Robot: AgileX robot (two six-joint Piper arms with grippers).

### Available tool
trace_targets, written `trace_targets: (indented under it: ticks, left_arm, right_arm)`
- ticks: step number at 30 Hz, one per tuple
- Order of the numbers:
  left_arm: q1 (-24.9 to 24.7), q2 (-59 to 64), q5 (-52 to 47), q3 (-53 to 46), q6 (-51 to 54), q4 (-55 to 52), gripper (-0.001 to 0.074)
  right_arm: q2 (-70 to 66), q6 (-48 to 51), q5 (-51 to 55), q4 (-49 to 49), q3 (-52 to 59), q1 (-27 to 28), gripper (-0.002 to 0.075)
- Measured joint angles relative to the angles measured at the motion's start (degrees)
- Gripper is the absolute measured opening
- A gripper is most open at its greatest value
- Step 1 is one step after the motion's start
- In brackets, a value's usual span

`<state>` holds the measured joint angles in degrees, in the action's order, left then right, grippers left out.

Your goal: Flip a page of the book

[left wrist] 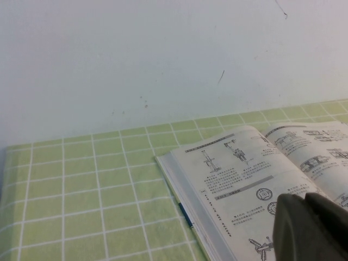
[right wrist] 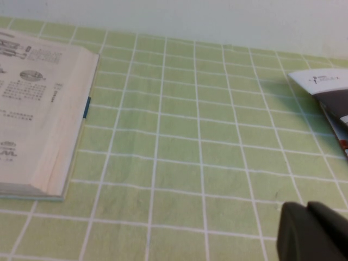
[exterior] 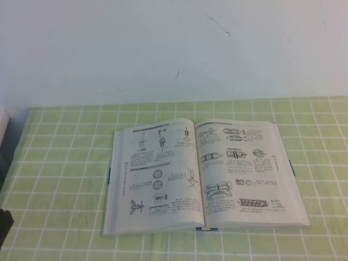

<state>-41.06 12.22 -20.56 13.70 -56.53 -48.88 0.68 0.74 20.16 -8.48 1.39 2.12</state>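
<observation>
The book (exterior: 204, 174) lies open and flat on the green checked cloth, its blue-grey cover edge showing at the sides. Its left leaf (exterior: 157, 174) and right leaf (exterior: 239, 171) both show rows of small mechanical drawings, and no leaf is lifted. I cannot tell which leaf is the page. My left gripper (left wrist: 305, 196) is shut and empty, held well left of the book (left wrist: 244, 168). My right gripper (right wrist: 305, 204) is shut and empty over bare cloth, well right of the book (right wrist: 49, 109). Only the tip of my left gripper shows in the high view.
A white and dark printed booklet (right wrist: 326, 92) lies on the cloth far right of the book. The dark tip of my left gripper shows at the table's left front edge. A pale wall stands behind the table.
</observation>
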Motion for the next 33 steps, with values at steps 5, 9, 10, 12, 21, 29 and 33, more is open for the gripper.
trace_targets:
  ticks: [5, 9, 10, 12, 21, 29, 33]
  left_arm:
    - [0.0, 0.0, 0.0, 0.0, 0.0, 0.0, -0.0004]
    - [0.0, 0.0, 0.0, 0.0, 0.0, 0.0, -0.0004]
    - [0.0, 0.0, 0.0, 0.0, 0.0, 0.0, -0.0004]
    - [0.0, 0.0, 0.0, 0.0, 0.0, 0.0, -0.0004]
    - [0.0, 0.0, 0.0, 0.0, 0.13, 0.12, -0.0004]
    - [4.15, -3.38, -3.75, -3.81, 14.23, 18.57, -0.0004]
    - [12.42, -7.72, -1.81, -8.57, 28.29, 30.76, -0.0004]
  right_arm:
    - [0.0, 0.09, 0.23, 0.0, -0.11, 0.0, -0.0003]
    - [0.0, 0.09, 0.31, 0.0, -0.11, 0.0, -0.0003]
    - [0.0, 0.09, 0.31, 0.0, -0.11, 0.0, -0.0003]
    - [0.0, 0.09, 0.31, 0.0, -0.11, 0.0, -0.0003]
    - [0.0, 0.12, 0.31, 0.0, -0.11, 0.0, -0.0003]
    - [0.0, 0.22, 0.36, 0.0, -0.11, 0.0, -0.0003]
    - [0.0, 0.22, 0.36, 0.0, -0.11, 0.0, -0.0003]
